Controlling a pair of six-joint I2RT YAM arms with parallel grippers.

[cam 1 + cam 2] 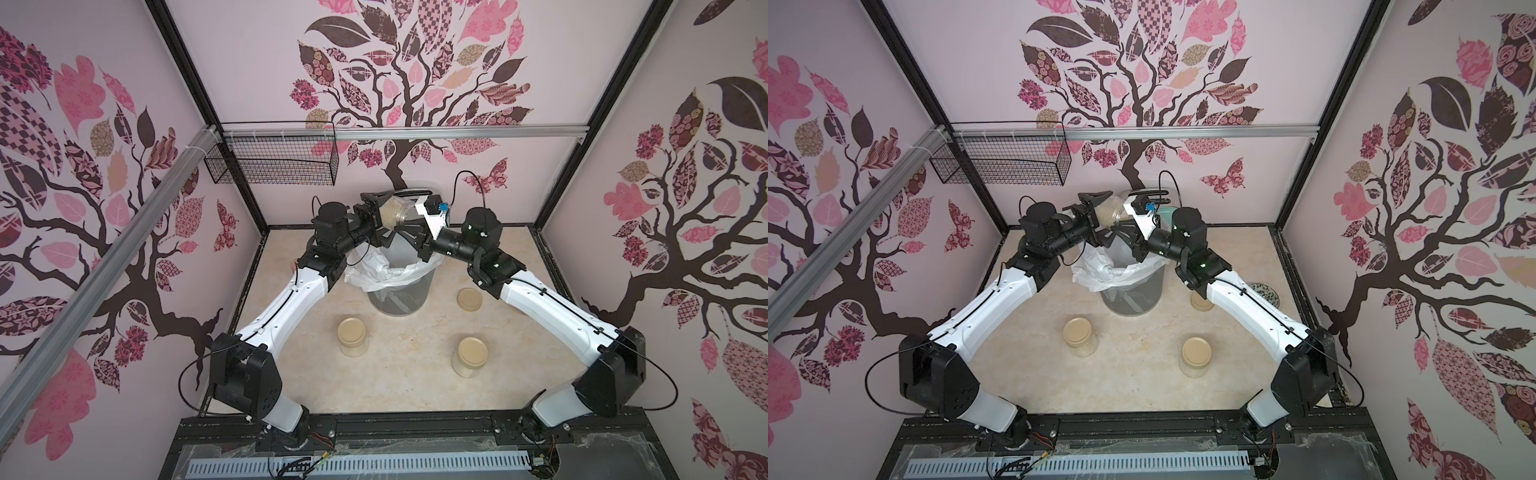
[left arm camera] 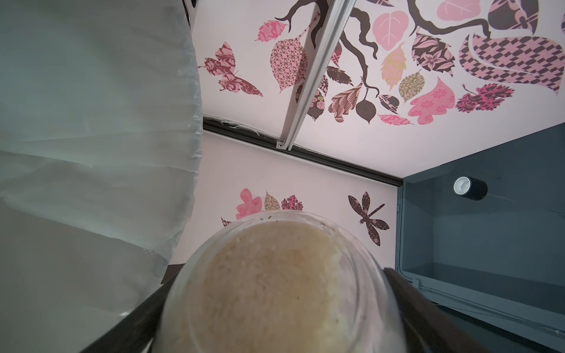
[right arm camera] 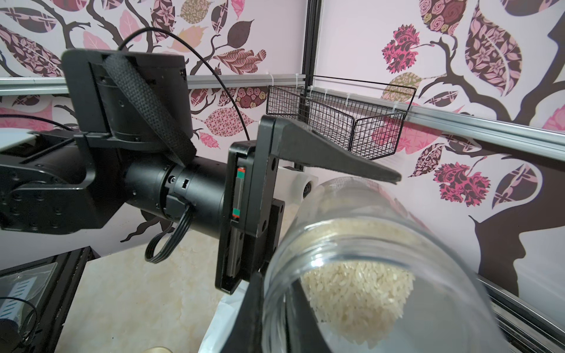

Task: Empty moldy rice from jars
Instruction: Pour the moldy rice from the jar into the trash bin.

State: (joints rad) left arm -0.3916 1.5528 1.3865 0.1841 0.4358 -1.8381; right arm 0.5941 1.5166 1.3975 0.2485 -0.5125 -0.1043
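Right end effector grips a tilted open jar (image 3: pixel 382 259) of rice (image 3: pixel 357 299) over the bin (image 1: pixel 419 291); left end effector is open around the jar's base; bin's contents unclear.

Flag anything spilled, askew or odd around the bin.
The open jar in the right pincer is tipped above the bin, yet the rice sits clumped at its base instead of sliding out. The bin liner hangs bunched toward one side. No spilled grains are apparent on the table.
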